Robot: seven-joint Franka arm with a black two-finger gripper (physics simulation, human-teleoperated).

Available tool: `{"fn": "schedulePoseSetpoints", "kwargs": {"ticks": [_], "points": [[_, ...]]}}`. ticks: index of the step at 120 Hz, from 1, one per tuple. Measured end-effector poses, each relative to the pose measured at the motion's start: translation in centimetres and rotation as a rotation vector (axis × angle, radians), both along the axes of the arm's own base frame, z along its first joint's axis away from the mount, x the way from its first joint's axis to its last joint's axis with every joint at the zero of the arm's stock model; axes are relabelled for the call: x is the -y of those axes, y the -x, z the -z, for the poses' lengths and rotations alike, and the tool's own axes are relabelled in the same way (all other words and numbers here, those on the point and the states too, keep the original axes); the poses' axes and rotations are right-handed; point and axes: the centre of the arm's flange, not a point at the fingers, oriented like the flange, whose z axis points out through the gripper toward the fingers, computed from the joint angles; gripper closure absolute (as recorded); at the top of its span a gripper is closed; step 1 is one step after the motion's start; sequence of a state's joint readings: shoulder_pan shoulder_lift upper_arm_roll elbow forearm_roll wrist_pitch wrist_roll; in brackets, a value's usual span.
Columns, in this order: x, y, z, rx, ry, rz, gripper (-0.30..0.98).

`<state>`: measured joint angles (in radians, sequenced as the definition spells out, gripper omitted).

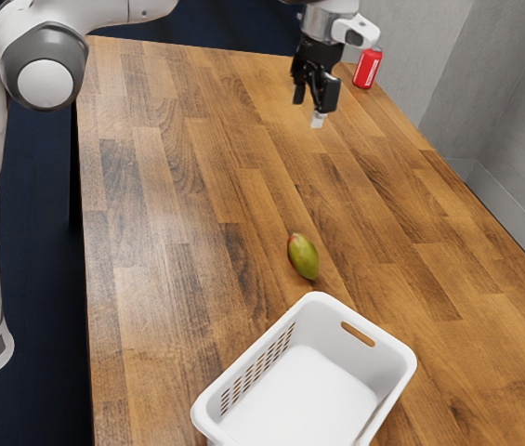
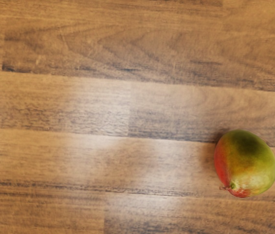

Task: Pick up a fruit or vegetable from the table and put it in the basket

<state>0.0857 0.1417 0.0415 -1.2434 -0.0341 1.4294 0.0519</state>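
Basket point(image 1: 329, 333), white, upright in the foreground of the exterior view, on the wooden desk point(image 1: 169, 288). Mango point(image 1: 303, 257) lying just beyond the basket's far corner, long axis slanting roughly toward that rim. Hand point(image 1: 308, 110) raised farther off, spread and without load; next, probable travel toward the basket side, then descent across the mango's narrower width, clear of the rim. Soda can point(image 1: 368, 69) beyond, apparently outside the path.

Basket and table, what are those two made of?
The basket looks like plastic: smooth, white and softly shiny, with neat rows of holes through one side. The table seems to be wood, or perhaps wood-look laminate: grained brown strips under a satin sheen.
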Motion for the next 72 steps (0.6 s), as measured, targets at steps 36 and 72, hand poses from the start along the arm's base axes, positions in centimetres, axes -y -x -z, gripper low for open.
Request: {"fn": "schedulePoseSetpoints", "kwargs": {"ticks": [36,72], "points": [[0.0,-0.3,-0.3,0.034,-0.008,0.010,0.00],[3.2,-2.2,2.2,-0.005,-0.017,0.078,0.00]]}}
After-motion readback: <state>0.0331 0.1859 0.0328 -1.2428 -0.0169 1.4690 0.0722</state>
